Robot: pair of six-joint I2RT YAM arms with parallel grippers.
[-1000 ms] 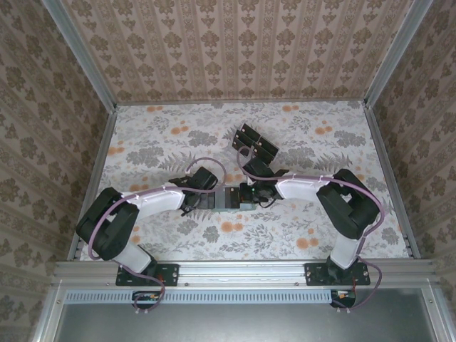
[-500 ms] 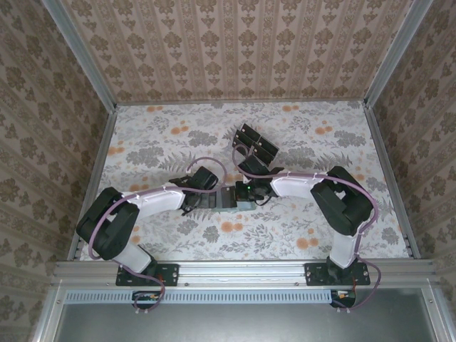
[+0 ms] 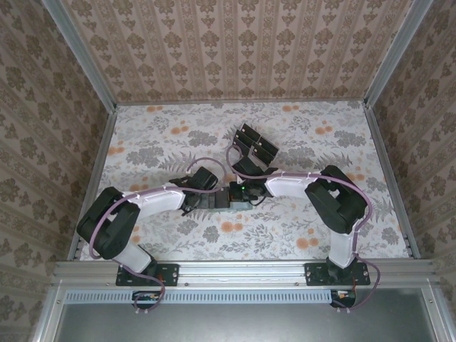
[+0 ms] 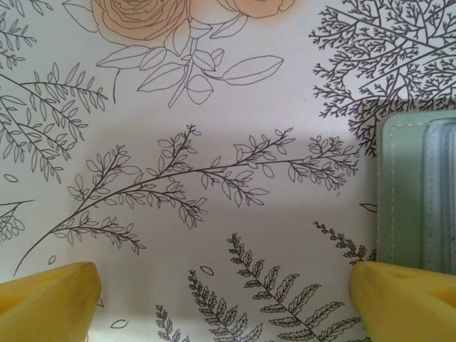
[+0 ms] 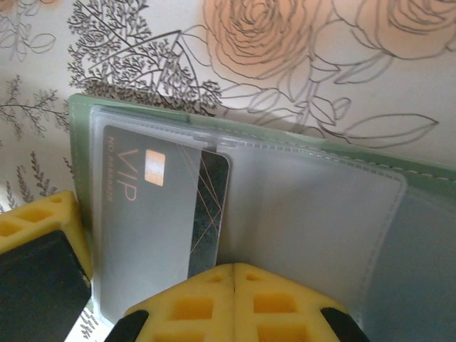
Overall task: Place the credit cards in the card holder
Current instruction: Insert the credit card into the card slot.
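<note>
Card holder (image 5: 306, 206) lies open on the floral desk (image 4: 214, 107), one black credit card (image 5: 153, 206) partly inside a clear sleeve; right tool (image 5: 234, 292) fingers together at its edge, left tool (image 4: 224, 299) spread wide beside it

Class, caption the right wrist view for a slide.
Shut right gripper at the open card holder, a black VIP credit card in its clear sleeve.

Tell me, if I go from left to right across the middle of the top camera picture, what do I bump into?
Left arm → card holder → right arm. The black credit cards farther back share the right arm's stretch, so I skip them.
</note>
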